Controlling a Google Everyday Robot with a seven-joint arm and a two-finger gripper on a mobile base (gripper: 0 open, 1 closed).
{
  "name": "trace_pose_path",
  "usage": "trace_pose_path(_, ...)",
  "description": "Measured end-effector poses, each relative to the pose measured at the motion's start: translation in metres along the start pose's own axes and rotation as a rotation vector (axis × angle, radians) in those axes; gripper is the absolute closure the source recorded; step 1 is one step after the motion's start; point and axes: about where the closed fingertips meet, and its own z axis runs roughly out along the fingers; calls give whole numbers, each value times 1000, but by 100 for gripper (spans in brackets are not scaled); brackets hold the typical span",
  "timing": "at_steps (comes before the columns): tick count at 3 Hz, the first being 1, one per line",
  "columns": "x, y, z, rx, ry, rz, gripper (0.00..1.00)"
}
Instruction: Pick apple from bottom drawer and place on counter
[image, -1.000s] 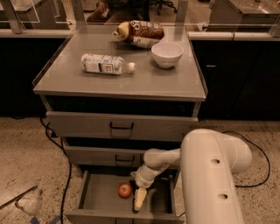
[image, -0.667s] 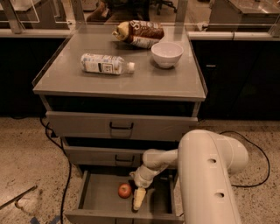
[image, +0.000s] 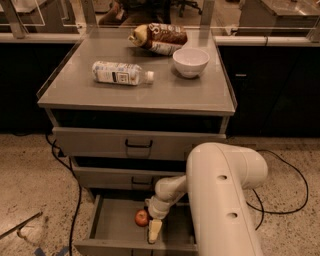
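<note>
The apple (image: 142, 217) is small, round and red-orange and lies on the flat grey floor of the open bottom drawer (image: 112, 227), near its middle. My white arm reaches down into that drawer from the right. The gripper (image: 154, 230) hangs just right of the apple, with its pale fingertips pointing down toward the drawer's front. The apple sits beside the gripper, not between the fingers. The counter (image: 165, 92) is the flat grey metal top of the cabinet, above.
On the counter lie a plastic bottle (image: 121, 73) on its side, a white bowl (image: 190, 61) and a chip bag (image: 160, 38). The two upper drawers with black handles (image: 138, 145) are closed. A black cable (image: 75, 195) runs down the cabinet's left side.
The arm has shifted slightly left. The gripper stays in the bottom drawer beside the apple, and the apple has not moved.
</note>
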Motion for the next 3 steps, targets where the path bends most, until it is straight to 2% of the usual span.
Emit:
trace_pose_path(1, 4, 1, 17, 54, 75, -9, 0)
trace_pose_path(2, -5, 1, 43, 122, 114, -22, 0)
trace_pose_path(3, -5, 1, 43, 122, 114, -22, 0)
